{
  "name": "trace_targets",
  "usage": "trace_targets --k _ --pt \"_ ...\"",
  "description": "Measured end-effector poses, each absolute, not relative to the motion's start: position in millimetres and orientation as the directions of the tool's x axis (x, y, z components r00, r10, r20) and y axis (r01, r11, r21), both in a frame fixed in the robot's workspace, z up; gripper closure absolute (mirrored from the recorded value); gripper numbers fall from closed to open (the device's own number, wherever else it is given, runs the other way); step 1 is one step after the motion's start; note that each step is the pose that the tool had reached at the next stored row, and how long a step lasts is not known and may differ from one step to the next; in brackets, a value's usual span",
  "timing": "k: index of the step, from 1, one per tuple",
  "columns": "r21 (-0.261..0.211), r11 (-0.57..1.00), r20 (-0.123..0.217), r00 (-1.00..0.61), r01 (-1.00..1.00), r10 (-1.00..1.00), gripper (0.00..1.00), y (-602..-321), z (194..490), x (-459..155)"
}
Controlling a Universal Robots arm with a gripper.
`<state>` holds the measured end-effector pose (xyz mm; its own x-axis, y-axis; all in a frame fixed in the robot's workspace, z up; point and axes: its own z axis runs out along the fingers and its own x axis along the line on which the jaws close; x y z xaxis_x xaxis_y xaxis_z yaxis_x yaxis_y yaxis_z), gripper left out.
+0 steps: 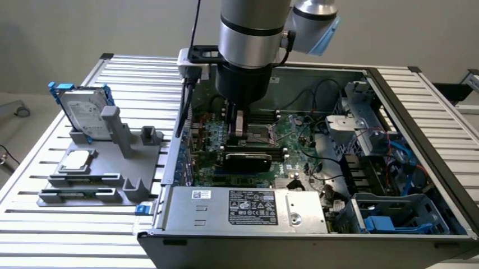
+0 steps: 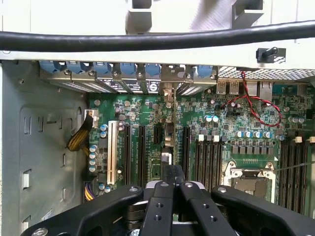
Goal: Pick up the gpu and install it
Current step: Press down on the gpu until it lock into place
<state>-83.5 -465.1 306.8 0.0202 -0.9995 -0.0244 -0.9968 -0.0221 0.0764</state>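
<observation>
The arm reaches down into the open computer case [image 1: 419, 140], which lies on the slatted tabletop [image 1: 45, 235]. The pincer [image 1: 239, 134] is low over the green motherboard [image 1: 299, 151], just beside the processor socket [image 1: 259, 134].

In the wrist view the two black fingers [image 2: 160, 206] come together to a narrow point. The pincer [image 2: 171, 173] is closed there, empty, above the thin edge of the gpu [image 2: 171, 123]. From this camera the card is seen edge-on, as a slim line that runs from the fingertips toward the row of blue clips [image 2: 123, 69] at the back wall of the case. It stands upright between the long black expansion slots [image 2: 140, 152] and the memory slots [image 2: 209, 157].

In the exterior view the gpu [image 1: 245, 161] shows its black rounded cover, directly under the pincer and inside the case, over the motherboard and a little behind the grey power supply [image 1: 247, 206]. If the card sits fully in a slot, one cannot tell.

At the exterior view's left, outside the case, a grey holder [image 1: 120, 140] stands on the tabletop and carries a silver hard drive [image 1: 84, 115] in a blue frame, well apart from the pincer. A thick black cable [image 2: 147, 42] crosses the wrist view near the camera.
</observation>
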Motion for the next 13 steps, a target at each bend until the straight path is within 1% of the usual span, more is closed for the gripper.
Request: trace_targets --k 13 --pt "0.076 -0.022 -0.024 0.02 -0.997 -0.999 0.89 -465.1 306.2 -83.9"
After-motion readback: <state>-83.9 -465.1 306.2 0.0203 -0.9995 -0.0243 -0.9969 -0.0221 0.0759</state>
